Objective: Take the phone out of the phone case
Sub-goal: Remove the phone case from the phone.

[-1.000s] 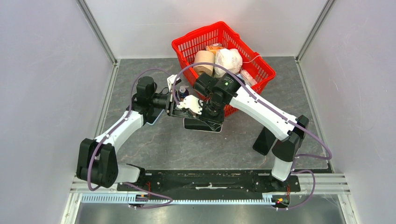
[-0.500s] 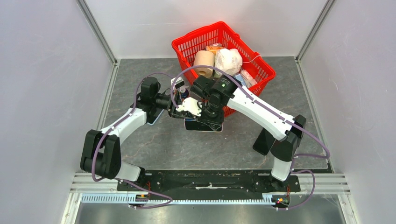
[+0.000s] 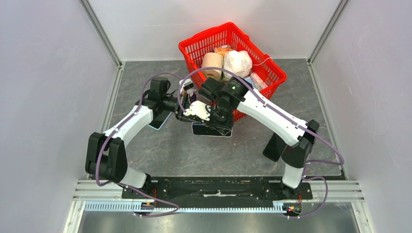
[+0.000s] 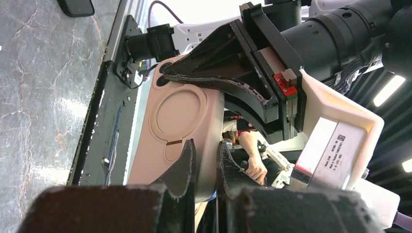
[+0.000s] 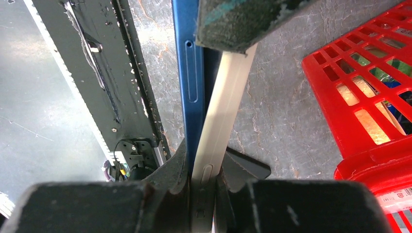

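Left gripper [image 4: 205,148] is pinching the pink phone case [image 4: 177,111] by its lip. Right gripper [image 5: 206,162] is clamping case and blue phone [image 5: 192,73] between its fingers (edge-on) — probably needing a slow outward peel.

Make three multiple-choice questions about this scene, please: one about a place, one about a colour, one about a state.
1. Where does the red basket stand on the table?
A. at the near edge, between the arm bases
B. at the far side, beyond both arms
C. against the left wall

2. What colour is the phone?
A. green
B. white
C. blue

3. How are the jaws of the left arm?
A. shut on the phone case
B. wide open above the table
C. shut on a roll in the basket

Answers:
1 B: the top view shows it at the back of the table.
2 C: its blue edge shows in the right wrist view.
3 A: the left wrist view shows them pinching the case wall.
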Robot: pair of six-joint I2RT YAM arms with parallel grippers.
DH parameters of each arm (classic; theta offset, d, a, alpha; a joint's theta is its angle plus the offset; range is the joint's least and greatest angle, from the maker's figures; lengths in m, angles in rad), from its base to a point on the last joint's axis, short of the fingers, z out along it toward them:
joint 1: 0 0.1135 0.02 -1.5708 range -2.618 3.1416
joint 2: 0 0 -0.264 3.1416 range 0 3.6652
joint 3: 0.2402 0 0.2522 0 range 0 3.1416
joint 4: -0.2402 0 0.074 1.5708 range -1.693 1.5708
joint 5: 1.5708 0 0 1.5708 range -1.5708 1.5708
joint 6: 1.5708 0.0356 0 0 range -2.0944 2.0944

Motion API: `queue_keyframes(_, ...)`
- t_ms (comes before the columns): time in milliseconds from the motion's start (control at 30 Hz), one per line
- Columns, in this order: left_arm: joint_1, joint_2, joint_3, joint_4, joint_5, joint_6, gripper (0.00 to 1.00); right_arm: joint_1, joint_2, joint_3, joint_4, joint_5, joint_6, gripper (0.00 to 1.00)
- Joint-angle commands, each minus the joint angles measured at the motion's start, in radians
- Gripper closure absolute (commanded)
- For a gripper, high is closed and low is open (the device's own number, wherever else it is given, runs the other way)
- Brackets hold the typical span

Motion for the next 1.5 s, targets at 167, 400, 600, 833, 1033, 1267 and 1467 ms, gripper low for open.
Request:
queue_keyframes(167,-0.008,0.07,0.062,-0.348,-0.481,0.294,0.98,0.063,-0.099,0.148,0.1,-0.239,-0.094,1.0)
queue_keyframes(400,-0.045,0.066,0.093,-0.459,-0.529,0.485,0.98,0.059,-0.101,0.173,0.086,-0.283,-0.095,1.0)
queue_keyframes(600,-0.056,0.058,0.112,-0.524,-0.566,0.61,0.98,0.037,-0.101,0.189,0.071,-0.341,-0.096,1.0)
queue_keyframes(833,-0.085,0.032,0.15,-0.593,-0.599,0.788,0.98,0.006,-0.096,0.203,0.06,-0.421,-0.091,1.0)
queue_keyframes(1033,-0.123,-0.009,0.147,-0.614,-0.658,0.936,0.98,-0.022,-0.086,0.208,0.048,-0.513,-0.088,1.0)
queue_keyframes(1267,-0.124,-0.011,0.181,-0.647,-0.733,1.045,0.98,-0.022,-0.073,0.2,0.029,-0.566,-0.098,1.0)
queue_keyframes(1467,-0.121,0.001,0.23,-0.689,-0.69,1.078,0.98,-0.03,-0.083,0.147,0.041,-0.543,-0.105,1.0)
